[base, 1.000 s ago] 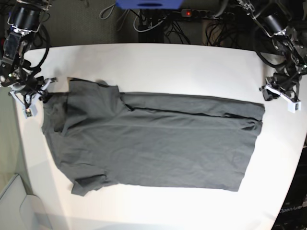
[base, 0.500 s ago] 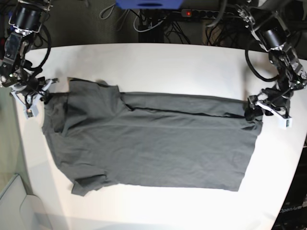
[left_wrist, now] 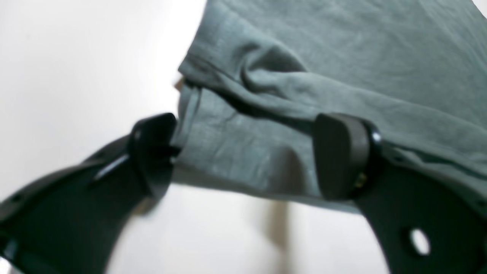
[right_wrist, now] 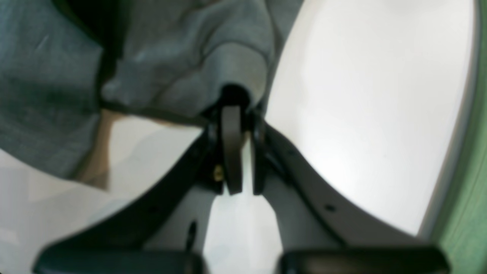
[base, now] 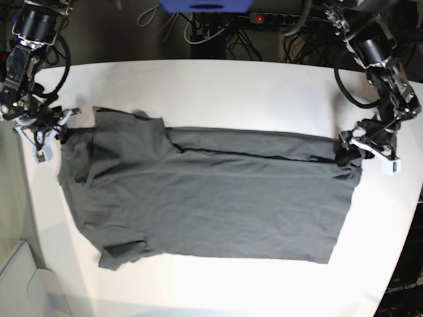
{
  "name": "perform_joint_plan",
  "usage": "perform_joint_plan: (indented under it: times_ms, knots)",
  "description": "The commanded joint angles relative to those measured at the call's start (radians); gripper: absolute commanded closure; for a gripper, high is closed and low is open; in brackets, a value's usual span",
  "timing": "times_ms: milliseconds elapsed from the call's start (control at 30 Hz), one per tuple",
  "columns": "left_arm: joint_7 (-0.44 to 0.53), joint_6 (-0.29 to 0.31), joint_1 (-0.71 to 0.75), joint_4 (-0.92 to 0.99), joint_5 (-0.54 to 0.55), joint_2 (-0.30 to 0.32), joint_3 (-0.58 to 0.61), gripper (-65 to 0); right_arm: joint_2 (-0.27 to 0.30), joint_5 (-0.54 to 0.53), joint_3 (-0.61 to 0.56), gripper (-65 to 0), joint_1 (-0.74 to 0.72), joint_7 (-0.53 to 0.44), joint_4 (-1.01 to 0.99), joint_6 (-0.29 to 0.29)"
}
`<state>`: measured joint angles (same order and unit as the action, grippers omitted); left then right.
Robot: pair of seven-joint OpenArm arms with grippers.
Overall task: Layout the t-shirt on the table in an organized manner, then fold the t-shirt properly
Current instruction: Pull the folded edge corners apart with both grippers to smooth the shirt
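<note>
White desk (base: 218,82) carrying dark t-shirt (base: 211,198) spread flat, long axis across, neck toward right hand (base: 58,127) clenched on its shoulder edge, hem corner between spread, unclosed fingers of left hand (base: 346,149).

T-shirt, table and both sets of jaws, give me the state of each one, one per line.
t-shirt: spread flat, one long edge folded over, wrinkled.
table: white, bearing the shirt.
left gripper: jaws open, straddling the shirt's corner.
right gripper: jaws shut on the t-shirt's edge.
</note>
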<state>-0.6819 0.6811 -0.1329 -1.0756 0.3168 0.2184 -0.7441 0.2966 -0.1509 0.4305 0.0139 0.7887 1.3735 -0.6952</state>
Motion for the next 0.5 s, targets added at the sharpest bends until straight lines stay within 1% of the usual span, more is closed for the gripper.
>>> perform_joint_plan:
  times_ms: [0,167,267,333,467]
  knots:
    - [-0.006,0.010,-0.004,-0.010,0.003,0.013,0.001,-47.5,0.017,0.003,0.001,0.0,-0.019,-0.010,0.011,-0.003]
    - [-0.006,0.009,-0.004,-0.008,0.003,0.011,0.001,-23.0,0.019,0.003,0.001,0.0,-0.022,-0.010,0.011,-0.003]
    - [-0.011,0.009,-0.004,-0.008,0.003,0.016,0.001,-14.7,0.019,0.003,0.001,0.0,-0.022,-0.010,0.011,-0.003]
    - [-0.012,0.009,-0.004,-0.008,0.003,0.017,0.001,-10.9,0.019,0.003,0.001,0.0,-0.022,-0.010,0.011,-0.003]
    - [-0.015,0.009,0.005,-0.019,0.003,0.019,0.001,-1.6,0.019,0.003,0.001,0.0,-0.024,-0.010,0.011,-0.003]
